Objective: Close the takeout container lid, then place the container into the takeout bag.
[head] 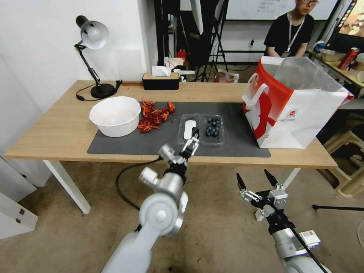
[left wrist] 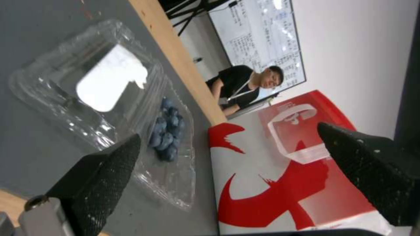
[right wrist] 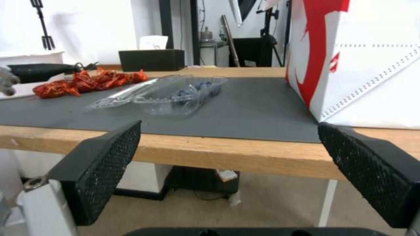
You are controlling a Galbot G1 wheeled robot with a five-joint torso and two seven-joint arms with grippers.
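Wooden table [head: 57, 132] with dark grey mat [head: 235, 125] carries scene. Small clear plastic clamshell takeout container [head: 201, 129] lies flat open mid-mat, dark blueberries [head: 212, 127] in right half. Clear lid with white oblong label [head: 188, 129] sits left of hinge, not yet folded. Left gripper [head: 192, 143] hovers over container's near edge, fingers spread wide, likely lining up to flip lid. Large red-and-white paper takeout bag [head: 292, 113] stands upright, mouth open, right of mat, ready to receive. Right gripper [head: 257, 180] waits below table edge, jaws wide, empty.

A wooden desk [head: 57, 132] carries a grey mat [head: 235, 129], a lamp [head: 93, 60], a tissue box [head: 160, 80] and the bag [head: 295, 110], which stands partly on the mat's right end.
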